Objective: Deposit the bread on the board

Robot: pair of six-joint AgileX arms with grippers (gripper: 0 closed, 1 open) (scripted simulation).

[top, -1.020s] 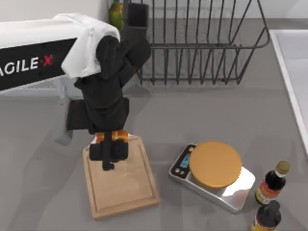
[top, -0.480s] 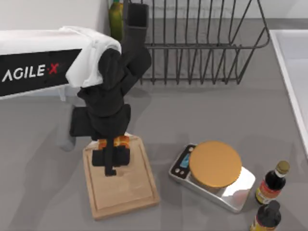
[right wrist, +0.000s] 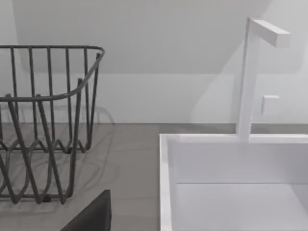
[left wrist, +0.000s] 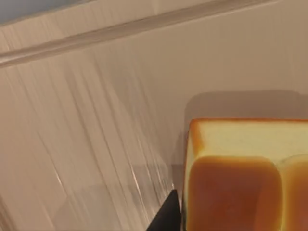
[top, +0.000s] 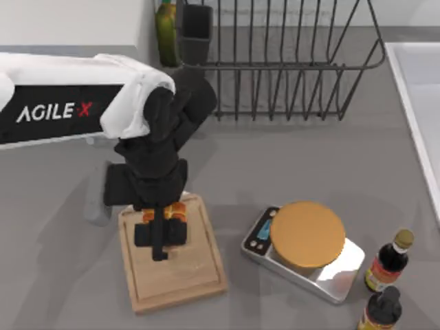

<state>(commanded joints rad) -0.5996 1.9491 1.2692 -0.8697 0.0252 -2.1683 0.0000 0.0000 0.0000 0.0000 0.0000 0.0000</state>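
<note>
My left hand (top: 160, 234) sits lower left of centre in the top view, over the upper half of the board (top: 185, 275), fingers clamped on the bread (top: 173, 210). The bread shows as an orange strip peeking out just above the hand, inside the board's upper edge. In the left wrist view the bread (left wrist: 240, 187) fills the lower right, pale side facing up and glossy orange top below it, with a dark finger (left wrist: 167, 219) right against its edge and the board's wood grain (left wrist: 86, 125) running across the rest; can't tell from these whether the loaf touches the wood or hangs just above it. To the right of the board, apart from it, sits the scale (top: 309, 247) with its round orange plate, and two dark bottles (top: 388, 262) stand at the lower right edge of the top view. Wire rack (top: 289, 62) runs across the top centre, sink (top: 416, 96) at the right edge. Right wrist view shows the rack (right wrist: 43, 125) and the white sink (right wrist: 231, 183); can't tell my right hand's state.
</note>
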